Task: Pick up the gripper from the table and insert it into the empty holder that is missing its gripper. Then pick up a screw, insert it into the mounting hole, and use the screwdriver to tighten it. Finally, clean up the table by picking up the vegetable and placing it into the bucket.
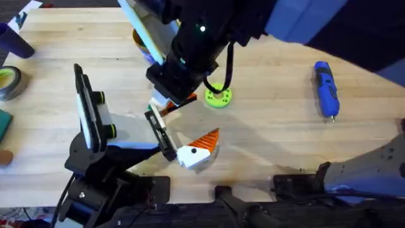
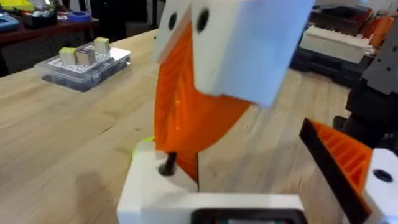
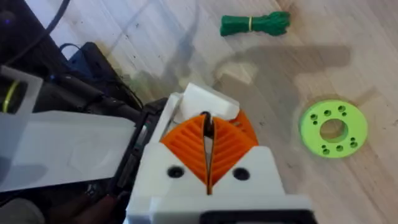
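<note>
The holder (image 1: pixel 136 149), a white body with a black slide rail (image 1: pixel 161 136), sits at the end of my left arm. One orange finger (image 2: pixel 345 162) is fitted at the rail's near end. My right gripper (image 3: pixel 208 134) comes down from above at the rail's far end, shut on the small black screw, at the white base of the gripper on the rail. My left gripper (image 1: pixel 190 121) stands open. The blue screwdriver (image 1: pixel 326 88) lies far right. The bucket (image 1: pixel 140 41) is half hidden behind the right arm. Screw and vegetable are in view.
A lime green disc (image 1: pixel 218 96) lies just right of the right gripper, with the green vegetable bundle (image 3: pixel 255 23) beyond it. A grey tape roll (image 1: pixel 9 81) sits at the left edge. A clear plastic box (image 2: pixel 84 62) stands far off on the table.
</note>
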{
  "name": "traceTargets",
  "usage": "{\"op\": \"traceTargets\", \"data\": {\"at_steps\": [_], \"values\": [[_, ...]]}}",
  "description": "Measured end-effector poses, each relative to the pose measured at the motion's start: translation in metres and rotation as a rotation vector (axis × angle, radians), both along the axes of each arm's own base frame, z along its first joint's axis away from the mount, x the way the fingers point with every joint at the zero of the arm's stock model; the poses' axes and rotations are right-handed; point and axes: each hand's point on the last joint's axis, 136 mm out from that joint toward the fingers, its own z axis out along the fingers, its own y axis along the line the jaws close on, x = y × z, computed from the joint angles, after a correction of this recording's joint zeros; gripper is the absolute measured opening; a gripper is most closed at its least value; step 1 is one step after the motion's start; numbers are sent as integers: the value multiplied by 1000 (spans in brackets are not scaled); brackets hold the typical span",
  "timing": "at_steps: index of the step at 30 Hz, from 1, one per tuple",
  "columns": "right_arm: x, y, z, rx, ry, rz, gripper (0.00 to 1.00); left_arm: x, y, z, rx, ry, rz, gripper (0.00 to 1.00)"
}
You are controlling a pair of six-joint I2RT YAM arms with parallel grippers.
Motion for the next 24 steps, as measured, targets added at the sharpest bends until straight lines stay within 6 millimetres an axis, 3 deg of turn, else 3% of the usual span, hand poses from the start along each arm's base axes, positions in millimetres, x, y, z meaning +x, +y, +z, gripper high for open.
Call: {"op": "traceTargets", "data": {"at_steps": [24], "values": [[4, 6, 1, 20, -13, 0, 6, 0, 0, 0, 0, 1, 0, 995]]}}
